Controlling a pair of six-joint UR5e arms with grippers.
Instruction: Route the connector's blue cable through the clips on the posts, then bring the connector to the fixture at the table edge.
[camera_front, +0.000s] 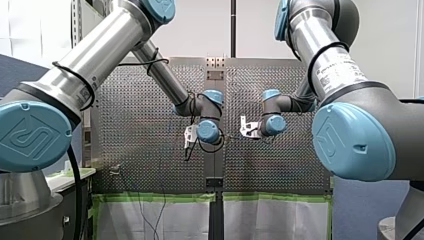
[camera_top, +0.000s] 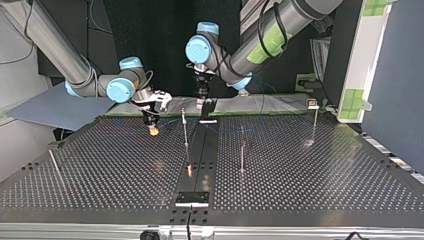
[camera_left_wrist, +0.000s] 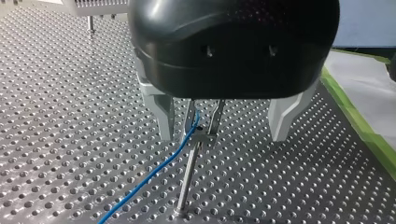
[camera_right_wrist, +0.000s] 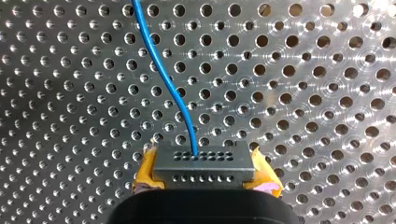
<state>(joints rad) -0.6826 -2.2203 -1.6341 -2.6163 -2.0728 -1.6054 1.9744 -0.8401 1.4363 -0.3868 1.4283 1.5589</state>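
The connector (camera_right_wrist: 201, 158) is gripped between the yellow pads (camera_right_wrist: 145, 168) of my right end effector (camera_right_wrist: 204, 173), above the perforated desk (camera_right_wrist: 303, 93). The blue cable (camera_right_wrist: 175, 88) is seen leaving the connector's upper row of holes and running ahead across the desk. My left end effector (camera_left_wrist: 222, 136) is open, its pale fingers (camera_left_wrist: 161, 109) spread wide on either side of a thin post (camera_left_wrist: 188, 175) topped by a clip (camera_left_wrist: 204, 126) — neither finger is seen touching it. The cable is seen reaching the clip's fork and slanting down from it toward the desk. In the top view, the fixture (camera_top: 191, 198) is found at the desk edge nearest that camera — well apart from both end effectors.
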